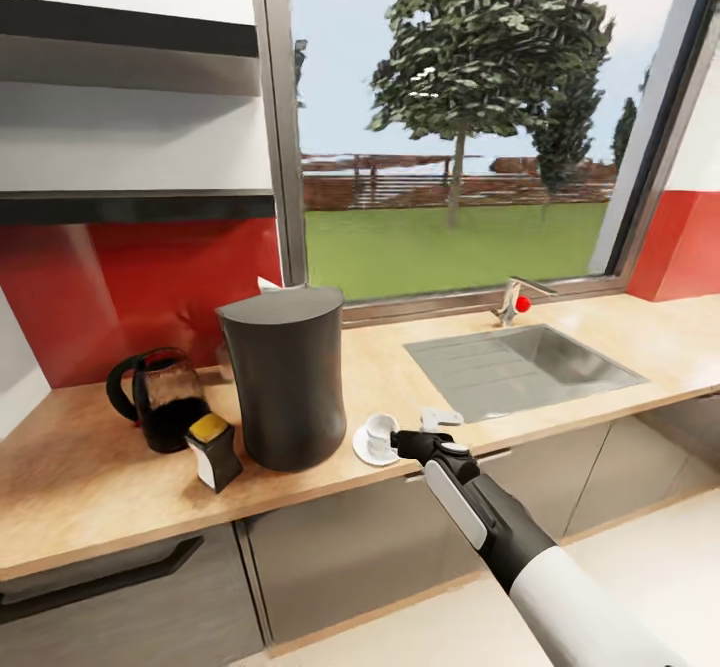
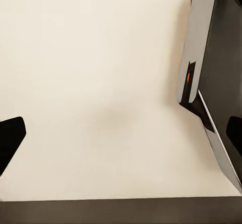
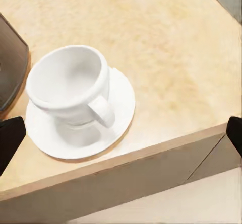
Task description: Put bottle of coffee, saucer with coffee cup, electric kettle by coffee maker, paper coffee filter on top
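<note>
The cup-and-saucer step looks finished, or very nearly so: the coffee cup (image 3: 70, 85) sits on the saucer (image 3: 118, 105) at the front edge of the table (image 1: 620, 337), just beside the tall dark coffee maker (image 1: 287, 387) on its sink side. The right claw (image 1: 403, 440) hovers just beside the saucer with its jaws spread wide and holding nothing; in the right wrist view its two dark fingertips (image 3: 10, 141) stand far apart at the picture's edges with the cup between and beyond them. The cup is plain white and glossy, upright, its small loop handle turned toward the claw, and it stands off-centre on the saucer, toward the coffee maker. The bottle of coffee (image 1: 213, 450), dark with a yellow-gold cap and a white side, already stands on the table at the coffee maker's other side, next to a glass carafe (image 1: 160, 399). A white corner behind the maker's top may be the paper filter, though I cannot be sure. My guess is that the next move is to draw the right arm back clear of the cup without nudging it, then go for the electric kettle. The left claw (image 2: 121, 136) is also spread open, over a pale floor.
</note>
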You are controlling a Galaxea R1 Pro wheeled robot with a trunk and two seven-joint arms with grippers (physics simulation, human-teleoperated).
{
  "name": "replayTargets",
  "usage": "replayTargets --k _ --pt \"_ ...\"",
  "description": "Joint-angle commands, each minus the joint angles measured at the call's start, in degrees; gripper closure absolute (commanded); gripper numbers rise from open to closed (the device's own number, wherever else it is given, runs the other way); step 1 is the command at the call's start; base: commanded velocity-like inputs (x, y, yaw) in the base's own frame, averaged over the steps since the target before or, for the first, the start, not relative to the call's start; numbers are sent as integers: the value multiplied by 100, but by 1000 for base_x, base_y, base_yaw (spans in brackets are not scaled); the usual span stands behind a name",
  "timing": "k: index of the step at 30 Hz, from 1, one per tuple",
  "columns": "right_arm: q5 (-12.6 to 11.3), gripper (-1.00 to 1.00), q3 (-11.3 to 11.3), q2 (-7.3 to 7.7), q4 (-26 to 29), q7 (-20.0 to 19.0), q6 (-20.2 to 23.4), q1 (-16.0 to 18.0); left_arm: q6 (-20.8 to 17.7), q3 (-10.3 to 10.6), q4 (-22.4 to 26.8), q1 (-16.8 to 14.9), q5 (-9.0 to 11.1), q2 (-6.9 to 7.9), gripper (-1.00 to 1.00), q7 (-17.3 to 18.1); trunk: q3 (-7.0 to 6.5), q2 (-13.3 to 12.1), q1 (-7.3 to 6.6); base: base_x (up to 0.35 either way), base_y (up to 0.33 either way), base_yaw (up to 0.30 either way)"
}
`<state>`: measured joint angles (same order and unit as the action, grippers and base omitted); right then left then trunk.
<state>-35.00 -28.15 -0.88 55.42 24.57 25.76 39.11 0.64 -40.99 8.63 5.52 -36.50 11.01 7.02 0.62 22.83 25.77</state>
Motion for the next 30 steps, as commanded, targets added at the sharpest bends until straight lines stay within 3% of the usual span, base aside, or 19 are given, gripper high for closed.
replayTargets --k 1,21,22,24,28,30 --pt "-51 -100 -18 0 2 53 8 7 10 -49 13 2 -46 1 -100 36 7 9 2 -183 246 -253" --pt "-27 -100 -35 18 -203 56 13 -5 23 -60 16 4 -42 -2 -100 36 7 9 2 -18 24 -282" --pt "-27 -100 -45 7 -626 56 14 -7 24 -59 16 4 -47 -2 -100 37 7 9 2 0 0 -290" --pt "-30 -100 -48 2 -883 56 11 -8 28 -54 16 6 -49 -2 -100 37 7 9 2 0 0 -290" --pt "-48 -100 -63 -46 -1977 49 8 -8 32 -41 15 3 -50 -2 -100 38 7 9 2 0 0 -290" --pt "-51 -100 -67 -67 -2809 39 -3 -8 46 -23 16 3 -51 -2 -100 36 7 9 2 0 0 -290"
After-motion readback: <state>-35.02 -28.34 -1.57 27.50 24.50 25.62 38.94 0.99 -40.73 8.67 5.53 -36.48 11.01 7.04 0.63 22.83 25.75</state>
